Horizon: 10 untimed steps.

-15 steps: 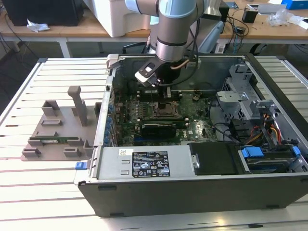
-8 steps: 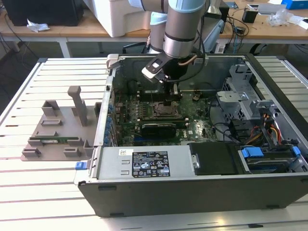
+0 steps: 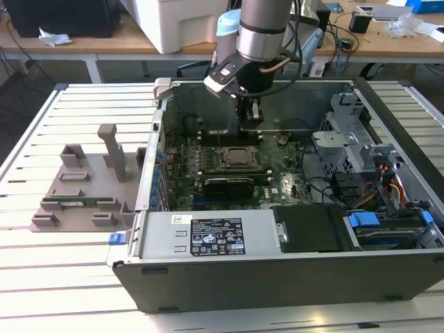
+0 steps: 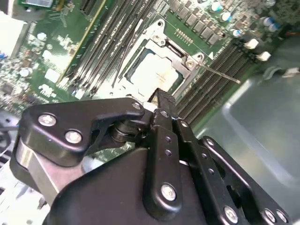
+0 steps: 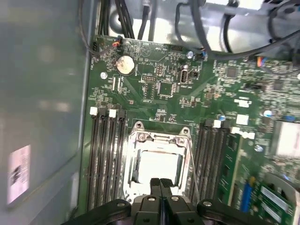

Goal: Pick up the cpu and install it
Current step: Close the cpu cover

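Observation:
The cpu (image 5: 157, 166) lies flat in the silver socket frame (image 5: 136, 140) at the middle of the green motherboard, its silver top shining; it also shows in the second wrist view (image 4: 151, 70). In the exterior view the socket (image 3: 239, 158) sits inside the open computer case. My gripper (image 3: 252, 114) hangs a little above the motherboard, just behind the socket. Both wrist views show its black fingertips (image 5: 160, 183) pressed together over the near edge of the cpu, with nothing visible between them. A thin metal lever (image 4: 220, 73) sticks out beside the socket.
Rows of memory slots (image 5: 107, 154) flank the socket. The case walls (image 3: 277, 270), a drive cage (image 3: 347, 132) and cable bundles (image 3: 388, 187) close in around the board. A grey holder (image 3: 83, 187) with a green memory stick stands on the slatted table at the exterior view's left.

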Each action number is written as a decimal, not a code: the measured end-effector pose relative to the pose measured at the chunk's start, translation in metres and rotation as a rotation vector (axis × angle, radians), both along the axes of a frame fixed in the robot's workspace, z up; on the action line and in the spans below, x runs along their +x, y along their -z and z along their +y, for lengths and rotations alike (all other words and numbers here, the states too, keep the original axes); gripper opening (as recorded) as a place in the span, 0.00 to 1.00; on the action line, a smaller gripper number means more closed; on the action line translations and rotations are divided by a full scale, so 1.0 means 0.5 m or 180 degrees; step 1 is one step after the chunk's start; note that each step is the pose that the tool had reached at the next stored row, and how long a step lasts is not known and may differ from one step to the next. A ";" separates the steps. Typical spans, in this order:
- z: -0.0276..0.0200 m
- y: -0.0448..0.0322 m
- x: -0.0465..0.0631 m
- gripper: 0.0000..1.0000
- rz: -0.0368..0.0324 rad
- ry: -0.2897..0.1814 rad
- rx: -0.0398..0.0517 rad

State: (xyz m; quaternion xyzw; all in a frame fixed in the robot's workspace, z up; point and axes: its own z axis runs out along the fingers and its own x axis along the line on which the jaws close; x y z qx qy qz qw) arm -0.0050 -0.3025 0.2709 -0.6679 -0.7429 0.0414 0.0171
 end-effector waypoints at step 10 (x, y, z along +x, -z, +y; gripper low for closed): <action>0.0000 -0.031 0.000 0.11 0.0000 0.0000 -0.0001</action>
